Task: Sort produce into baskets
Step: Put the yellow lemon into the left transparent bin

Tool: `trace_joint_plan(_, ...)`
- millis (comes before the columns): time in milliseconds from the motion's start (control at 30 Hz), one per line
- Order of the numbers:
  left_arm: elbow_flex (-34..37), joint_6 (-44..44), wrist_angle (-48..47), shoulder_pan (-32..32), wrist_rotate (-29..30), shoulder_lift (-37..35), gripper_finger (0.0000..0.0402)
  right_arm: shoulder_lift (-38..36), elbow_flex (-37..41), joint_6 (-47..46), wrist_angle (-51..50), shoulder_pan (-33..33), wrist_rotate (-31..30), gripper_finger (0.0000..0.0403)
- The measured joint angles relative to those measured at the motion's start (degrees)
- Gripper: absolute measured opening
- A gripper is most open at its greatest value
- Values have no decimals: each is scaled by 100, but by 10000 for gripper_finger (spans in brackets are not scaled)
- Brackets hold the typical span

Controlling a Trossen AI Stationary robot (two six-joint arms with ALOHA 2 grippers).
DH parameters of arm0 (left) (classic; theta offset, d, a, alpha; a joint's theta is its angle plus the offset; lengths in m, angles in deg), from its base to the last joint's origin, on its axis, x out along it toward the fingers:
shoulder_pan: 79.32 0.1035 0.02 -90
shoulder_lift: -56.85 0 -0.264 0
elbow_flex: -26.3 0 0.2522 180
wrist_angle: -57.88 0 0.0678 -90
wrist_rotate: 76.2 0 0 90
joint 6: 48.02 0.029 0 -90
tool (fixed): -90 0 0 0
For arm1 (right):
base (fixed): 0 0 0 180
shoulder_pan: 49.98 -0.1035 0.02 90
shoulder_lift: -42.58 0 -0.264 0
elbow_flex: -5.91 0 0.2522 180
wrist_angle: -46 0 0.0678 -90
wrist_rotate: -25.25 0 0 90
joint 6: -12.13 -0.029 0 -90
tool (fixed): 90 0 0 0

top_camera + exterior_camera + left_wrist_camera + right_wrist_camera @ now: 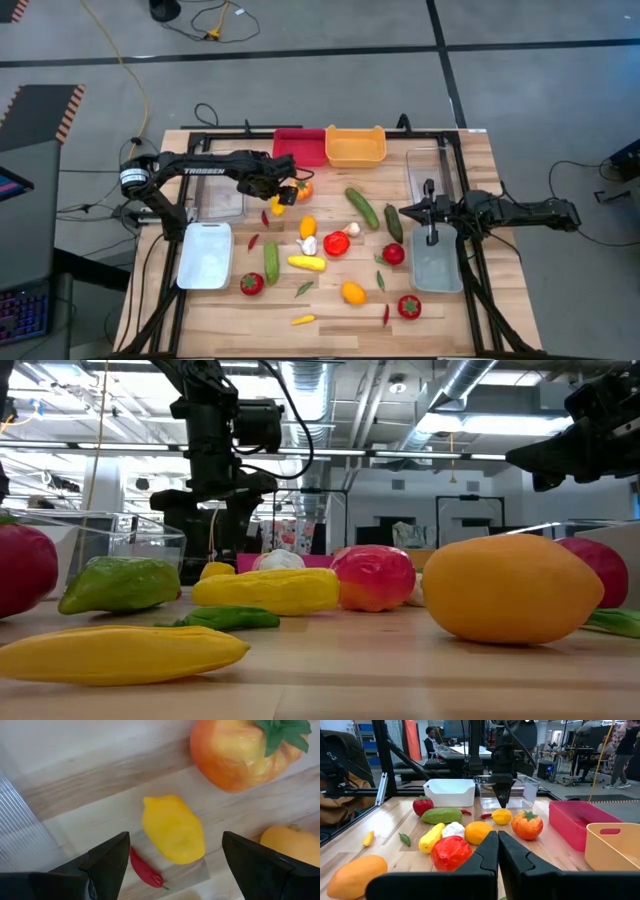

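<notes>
yellow lemon (173,828): centre of left wrist view, long axis upper-left to lower-right, smooth, dented | left gripper (172,857): fingers spread, straddling it | right gripper (497,851): pressed together, empty

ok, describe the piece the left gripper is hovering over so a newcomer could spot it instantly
Start at the red bin on the table's far edge; just in front of it sits an orange tomato-like piece with a green top. The open left gripper hangs over a small yellow lemon beside it. A thin red chili lies against the lemon, which is plain yellow, lumpy and leafless, unlike its neighbours.
</notes>
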Motion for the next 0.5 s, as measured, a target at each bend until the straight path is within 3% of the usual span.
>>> trace_joint_plan(300,0,-193,43,-104,17,0,304,-1,1,0,-1,1,0,36)
trace_joint_plan(500,0,546,159,-114,103,0,304,-1,-2,0,-1,0,0,36)
